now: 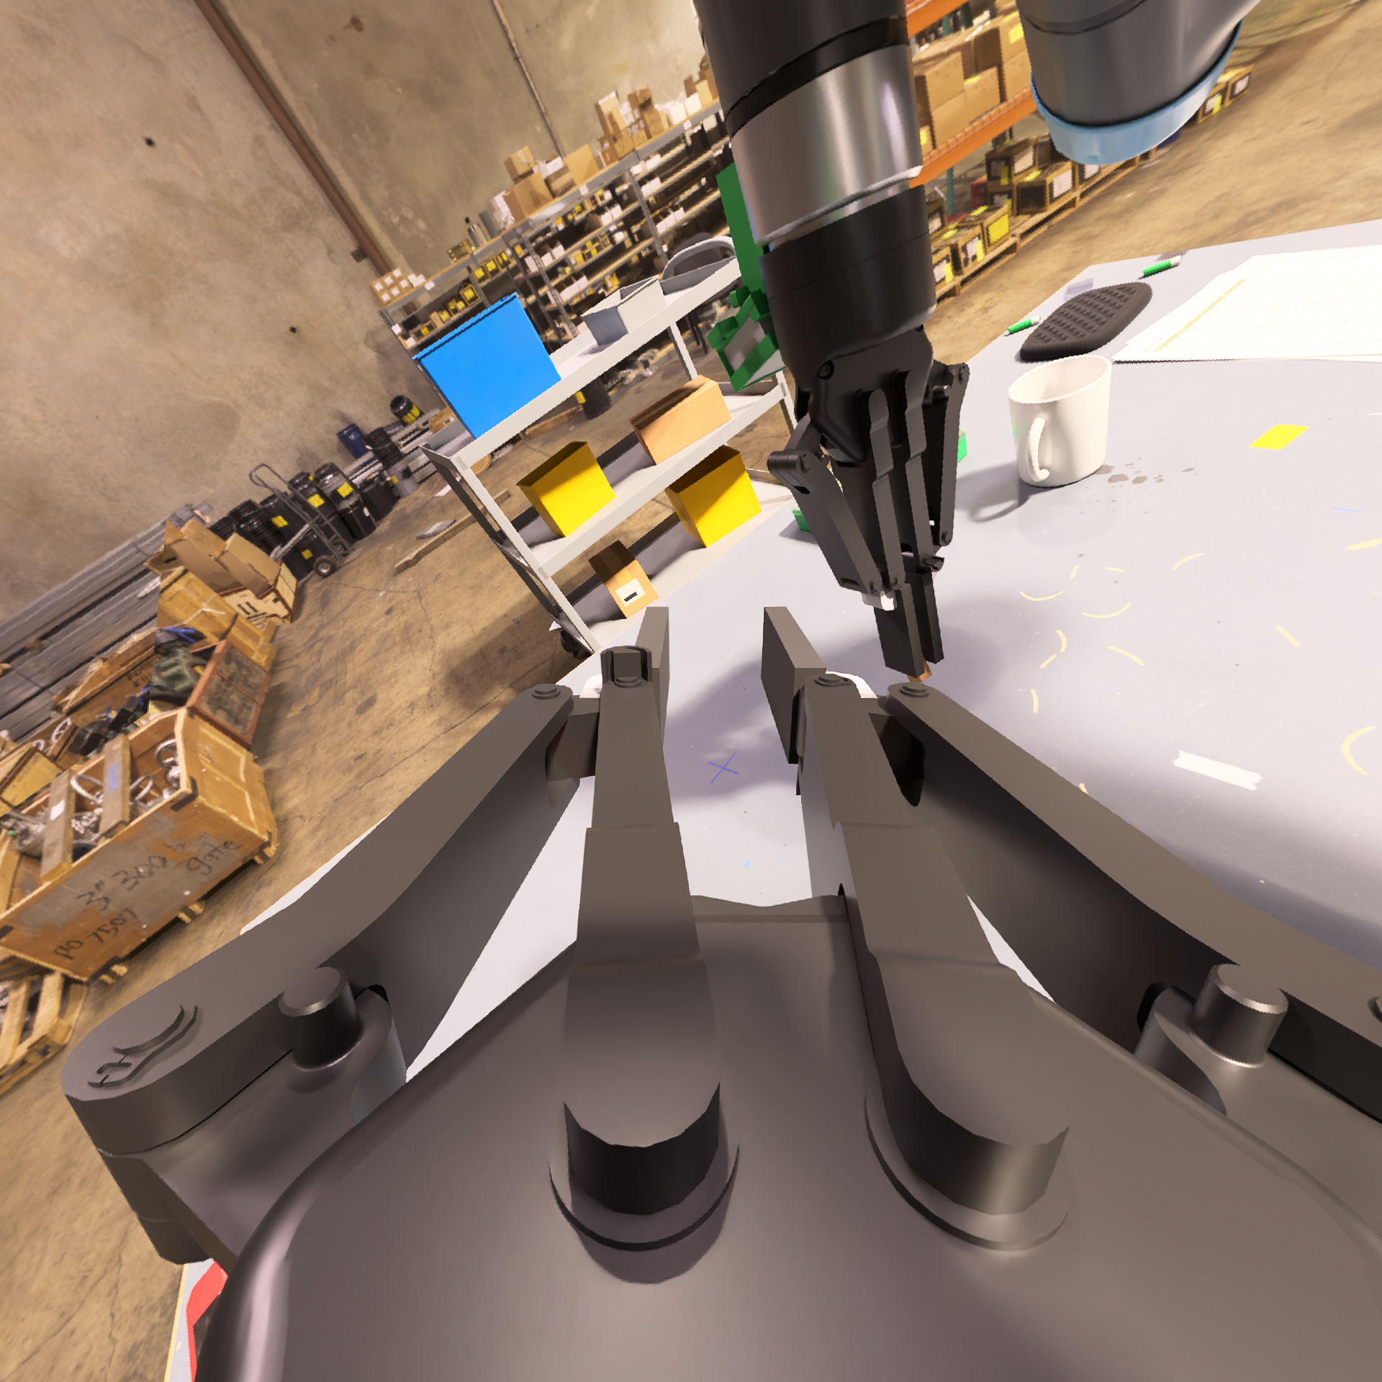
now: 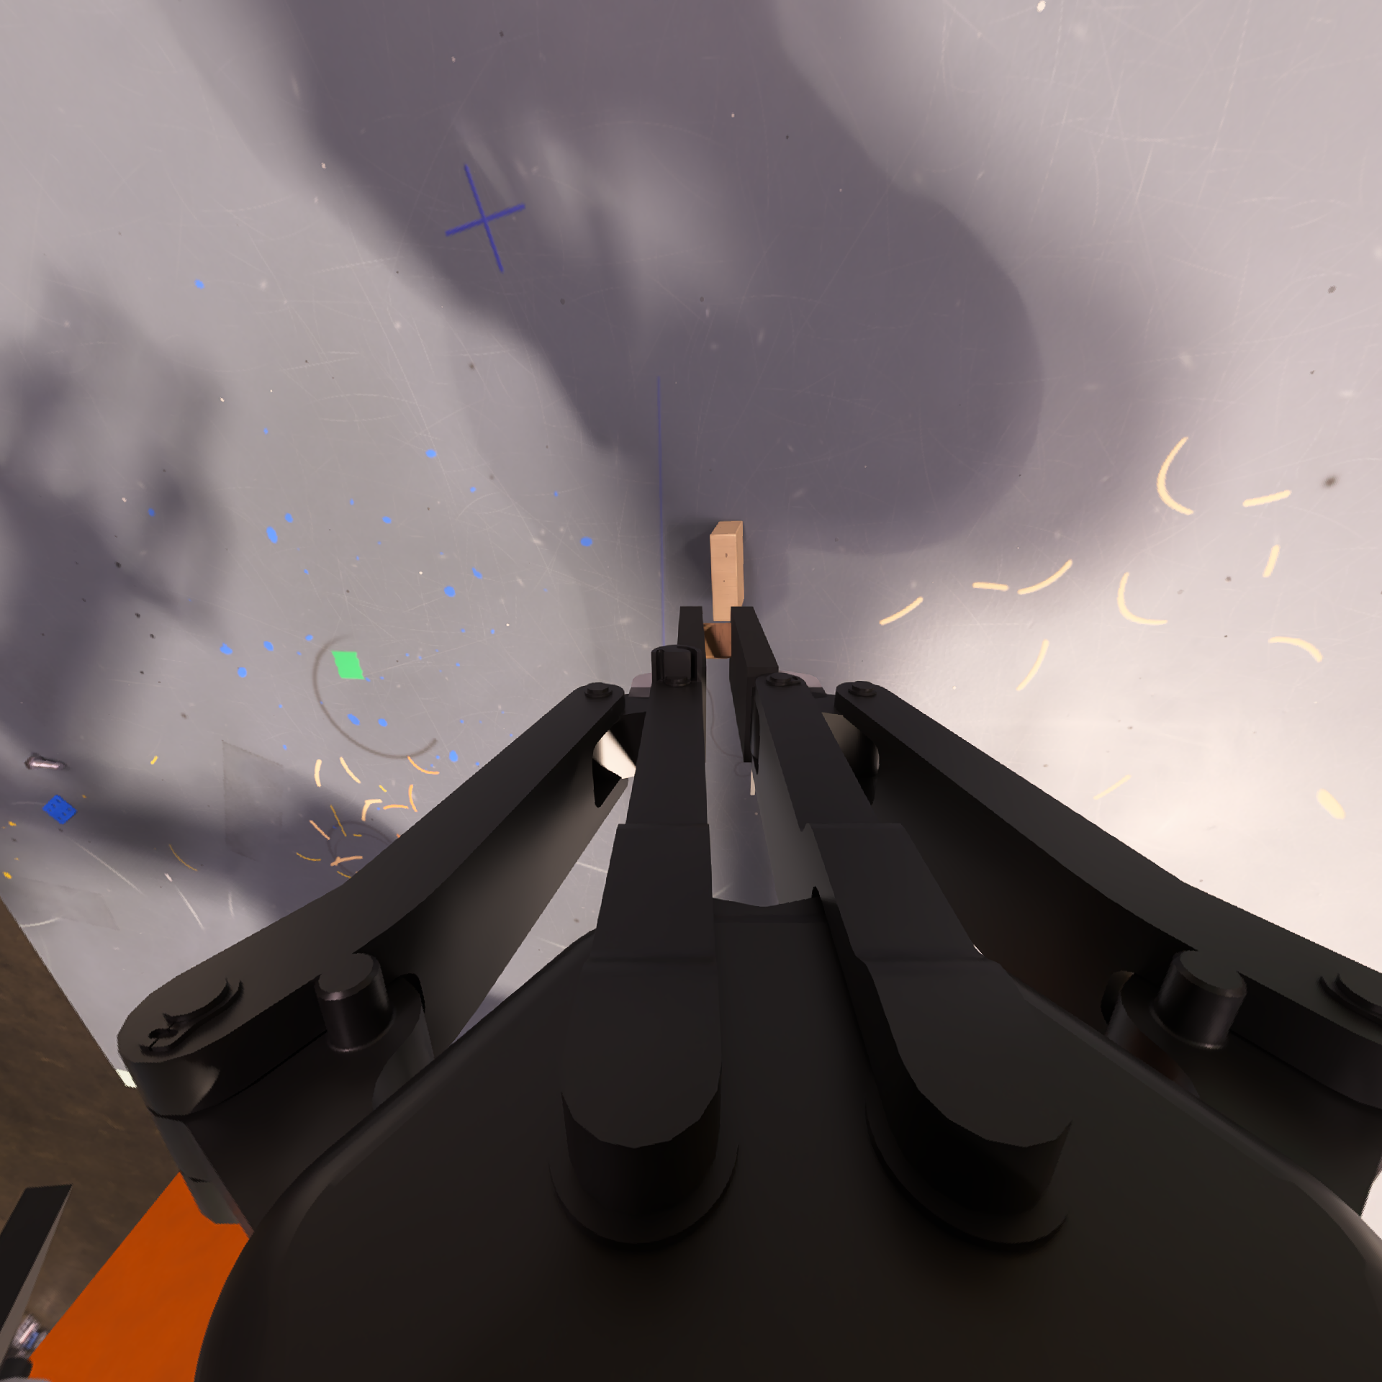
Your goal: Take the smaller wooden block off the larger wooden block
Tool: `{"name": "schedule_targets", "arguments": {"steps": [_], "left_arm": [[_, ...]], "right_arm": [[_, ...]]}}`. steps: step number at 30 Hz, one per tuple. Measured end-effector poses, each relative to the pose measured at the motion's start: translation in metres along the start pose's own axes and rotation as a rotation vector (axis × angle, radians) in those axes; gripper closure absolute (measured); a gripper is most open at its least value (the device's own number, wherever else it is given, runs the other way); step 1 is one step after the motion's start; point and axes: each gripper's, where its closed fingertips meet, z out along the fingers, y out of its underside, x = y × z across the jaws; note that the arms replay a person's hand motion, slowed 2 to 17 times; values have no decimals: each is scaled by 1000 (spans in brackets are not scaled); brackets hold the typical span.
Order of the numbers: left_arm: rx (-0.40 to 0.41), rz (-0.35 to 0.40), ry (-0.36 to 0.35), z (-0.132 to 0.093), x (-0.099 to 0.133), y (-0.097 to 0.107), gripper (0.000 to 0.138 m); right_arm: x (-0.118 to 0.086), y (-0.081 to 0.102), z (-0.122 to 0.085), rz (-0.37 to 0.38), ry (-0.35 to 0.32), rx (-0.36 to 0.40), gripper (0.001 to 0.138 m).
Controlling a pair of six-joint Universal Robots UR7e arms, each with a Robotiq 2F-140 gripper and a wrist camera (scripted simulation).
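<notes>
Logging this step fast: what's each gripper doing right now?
Left gripper: open, holding nothing, above the grey table.
Right gripper: shut on the small brown wooden block, beside the larger light wooden block.

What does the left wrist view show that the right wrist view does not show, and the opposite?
Only the left wrist view shows the white mug, the shelving unit with yellow boxes, and the open left gripper. Only the right wrist view shows the pale wooden block lying on the table and a green square mark. Both views show the grey table, the blue cross mark, and the right gripper, closed on a small wooden piece.
</notes>
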Motion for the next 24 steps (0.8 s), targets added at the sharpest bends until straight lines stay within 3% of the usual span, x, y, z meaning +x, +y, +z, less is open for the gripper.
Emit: {"name": "schedule_targets", "arguments": {"steps": [24], "left_arm": [[81,-6,34,-28,11,-16,105]], "right_arm": [[20,9,-49,6,-19,4,129]]}}
